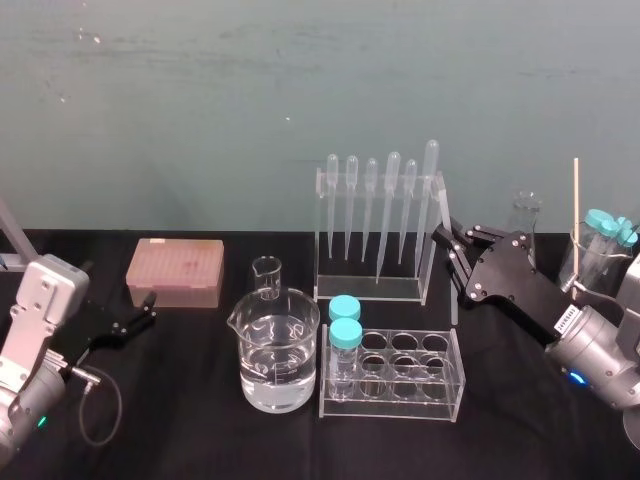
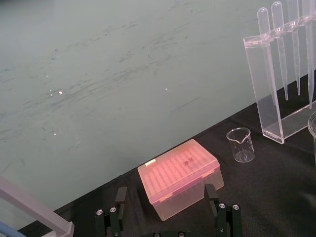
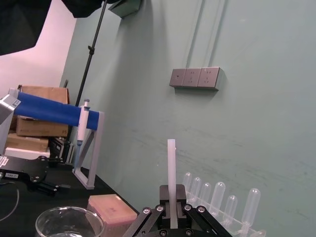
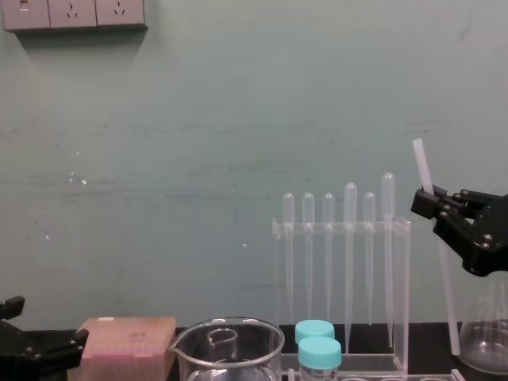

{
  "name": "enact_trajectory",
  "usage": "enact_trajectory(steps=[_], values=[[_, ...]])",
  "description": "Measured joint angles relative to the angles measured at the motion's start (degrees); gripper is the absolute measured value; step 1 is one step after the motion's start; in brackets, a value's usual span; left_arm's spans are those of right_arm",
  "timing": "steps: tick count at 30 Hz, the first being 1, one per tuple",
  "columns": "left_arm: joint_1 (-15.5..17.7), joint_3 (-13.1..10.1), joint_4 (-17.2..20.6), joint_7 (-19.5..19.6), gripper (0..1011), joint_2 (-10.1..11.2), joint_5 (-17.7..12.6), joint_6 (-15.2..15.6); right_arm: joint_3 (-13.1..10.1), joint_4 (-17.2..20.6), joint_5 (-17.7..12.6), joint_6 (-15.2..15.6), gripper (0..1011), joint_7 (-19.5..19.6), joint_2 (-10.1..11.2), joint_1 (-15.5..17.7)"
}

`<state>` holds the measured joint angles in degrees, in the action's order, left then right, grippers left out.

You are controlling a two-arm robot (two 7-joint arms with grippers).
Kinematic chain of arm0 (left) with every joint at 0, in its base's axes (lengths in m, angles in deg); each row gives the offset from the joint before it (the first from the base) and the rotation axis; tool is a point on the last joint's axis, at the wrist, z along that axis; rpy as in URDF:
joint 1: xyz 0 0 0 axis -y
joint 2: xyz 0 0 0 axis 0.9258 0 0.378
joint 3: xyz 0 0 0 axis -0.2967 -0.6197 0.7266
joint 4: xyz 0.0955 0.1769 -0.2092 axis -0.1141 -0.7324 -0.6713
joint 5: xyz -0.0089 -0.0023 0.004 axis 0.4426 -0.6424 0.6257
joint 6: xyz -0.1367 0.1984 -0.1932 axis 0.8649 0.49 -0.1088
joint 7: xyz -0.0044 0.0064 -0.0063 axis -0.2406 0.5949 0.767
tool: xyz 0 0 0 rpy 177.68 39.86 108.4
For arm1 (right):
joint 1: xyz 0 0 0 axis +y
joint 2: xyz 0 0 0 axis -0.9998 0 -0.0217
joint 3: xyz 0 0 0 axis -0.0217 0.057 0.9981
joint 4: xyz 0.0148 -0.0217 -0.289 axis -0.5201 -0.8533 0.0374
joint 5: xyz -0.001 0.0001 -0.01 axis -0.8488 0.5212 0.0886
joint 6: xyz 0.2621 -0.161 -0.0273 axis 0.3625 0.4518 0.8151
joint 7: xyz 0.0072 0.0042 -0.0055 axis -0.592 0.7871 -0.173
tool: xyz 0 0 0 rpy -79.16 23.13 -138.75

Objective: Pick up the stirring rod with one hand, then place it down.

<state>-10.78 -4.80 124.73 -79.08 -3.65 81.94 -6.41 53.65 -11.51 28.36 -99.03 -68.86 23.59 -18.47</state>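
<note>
One arm working: the right gripper (image 4: 429, 203) is coming in from the right edge of the chest view. It's sitting up around the height of the pipette tops, so I'm reading this as the carry part of the job.
Jaws: they're clamping the stirring rod (image 4: 440, 270) near its upper end. A short stub is poking out above, and most of the length is hanging below the grip.
Rod pose: it's leaning a bit off vertical, running from the upper right toward the lower right corner of the chest view. I can't tell if the bottom tip is touching the table or floating over it.
Neighbours: the rod is hanging just beside the pipette rack (image 4: 402, 286) and the flask (image 4: 478, 351). That's looking tight, so I'm guessing the set-down needs steering clear of both.
Other arm: the left gripper (image 1: 148, 312) is sitting at the lower left of the head view, near the pink tip box (image 1: 175, 272). Its jaws are spread wide with nothing between them, well apart from the rod.
Progress guess: pickup is looking done, but the placing isn't yet.
</note>
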Motion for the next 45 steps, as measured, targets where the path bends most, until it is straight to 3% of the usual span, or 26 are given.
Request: enact_trajectory(steps=[45], values=[[0.00, 0.00, 0.00, 0.00, 1000, 0.00, 0.00, 0.00, 0.00, 0.00, 0.00, 0.00, 68, 0.00, 0.00, 0.00]])
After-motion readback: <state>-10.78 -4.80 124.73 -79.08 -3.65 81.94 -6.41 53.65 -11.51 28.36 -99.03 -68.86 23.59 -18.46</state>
